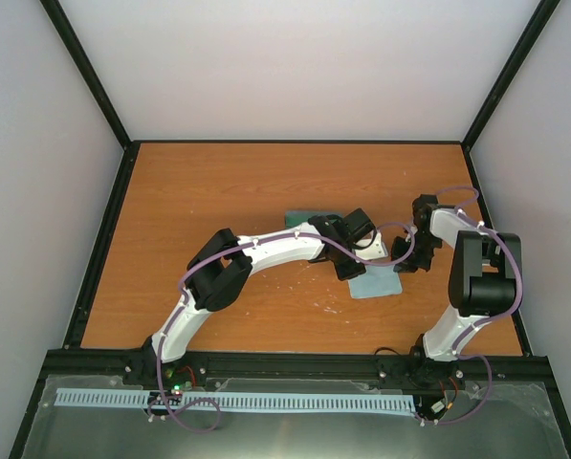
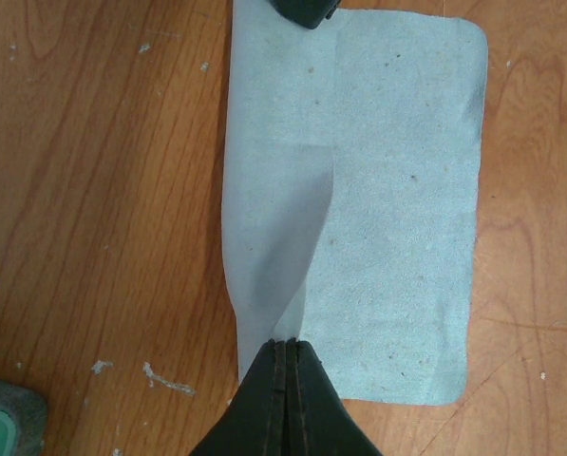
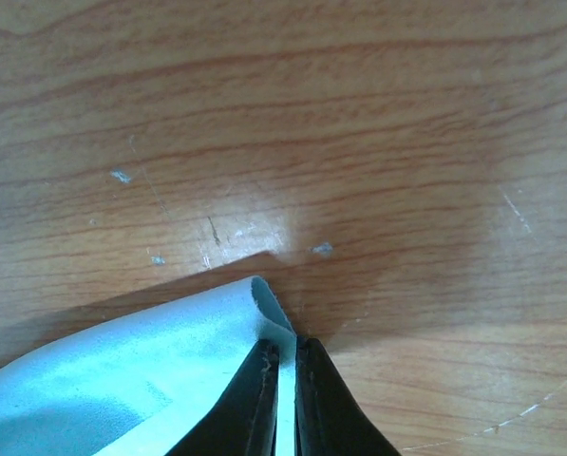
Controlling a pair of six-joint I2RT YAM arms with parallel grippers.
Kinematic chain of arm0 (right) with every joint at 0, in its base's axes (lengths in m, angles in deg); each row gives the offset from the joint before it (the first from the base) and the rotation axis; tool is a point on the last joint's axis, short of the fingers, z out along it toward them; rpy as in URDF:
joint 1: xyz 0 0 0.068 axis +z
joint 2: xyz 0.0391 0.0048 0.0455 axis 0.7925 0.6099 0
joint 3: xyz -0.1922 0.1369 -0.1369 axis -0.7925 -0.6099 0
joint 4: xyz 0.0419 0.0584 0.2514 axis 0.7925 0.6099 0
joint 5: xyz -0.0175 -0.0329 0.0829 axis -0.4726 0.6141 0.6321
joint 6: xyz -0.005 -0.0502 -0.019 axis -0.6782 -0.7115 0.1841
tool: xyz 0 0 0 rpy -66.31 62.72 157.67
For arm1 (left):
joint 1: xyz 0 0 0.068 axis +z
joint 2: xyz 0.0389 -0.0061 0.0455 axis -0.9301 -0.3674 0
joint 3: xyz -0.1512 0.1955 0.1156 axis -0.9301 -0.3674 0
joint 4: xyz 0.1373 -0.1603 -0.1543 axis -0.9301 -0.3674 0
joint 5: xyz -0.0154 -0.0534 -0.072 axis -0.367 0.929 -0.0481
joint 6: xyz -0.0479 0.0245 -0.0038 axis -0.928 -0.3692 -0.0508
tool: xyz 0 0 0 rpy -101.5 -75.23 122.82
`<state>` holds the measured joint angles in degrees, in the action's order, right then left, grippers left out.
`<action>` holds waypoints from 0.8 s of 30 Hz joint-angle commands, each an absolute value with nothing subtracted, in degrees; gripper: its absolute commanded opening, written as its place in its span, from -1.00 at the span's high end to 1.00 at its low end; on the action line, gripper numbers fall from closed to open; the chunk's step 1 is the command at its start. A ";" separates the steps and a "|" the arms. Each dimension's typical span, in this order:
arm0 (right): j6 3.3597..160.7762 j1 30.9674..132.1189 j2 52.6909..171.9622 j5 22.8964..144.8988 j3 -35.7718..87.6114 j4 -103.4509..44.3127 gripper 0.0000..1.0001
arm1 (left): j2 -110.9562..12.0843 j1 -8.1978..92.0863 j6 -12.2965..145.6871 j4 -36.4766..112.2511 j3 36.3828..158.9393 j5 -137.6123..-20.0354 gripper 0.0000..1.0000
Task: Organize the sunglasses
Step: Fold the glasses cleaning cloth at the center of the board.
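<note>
The pale blue cloth (image 1: 379,282) lies on the wooden table between both grippers. My left gripper (image 2: 288,340) is shut on a raised fold at the cloth's near edge (image 2: 397,209); in the top view it (image 1: 354,268) sits at the cloth's left side. My right gripper (image 3: 285,347) is shut on a curled corner of the cloth (image 3: 122,380); in the top view it (image 1: 403,260) is at the cloth's right side. The grey-blue case (image 1: 299,222) is partly hidden under my left arm, and its corner shows in the left wrist view (image 2: 3,427). The sunglasses are not in view.
The table (image 1: 218,191) is bounded by a black frame (image 1: 103,249) and white walls. A dark fingertip (image 2: 307,11) of the right gripper shows at the cloth's far edge. White scuff marks (image 2: 164,380) dot the wood.
</note>
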<state>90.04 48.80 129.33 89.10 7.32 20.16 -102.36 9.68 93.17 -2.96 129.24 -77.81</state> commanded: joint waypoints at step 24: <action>90.54 48.56 125.98 89.19 9.66 23.43 0.76 | -100.55 9.68 92.73 -2.12 129.97 -78.21 0.98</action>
<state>90.00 48.80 125.66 88.97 9.40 22.08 -102.36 9.68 93.17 -2.91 129.24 -77.87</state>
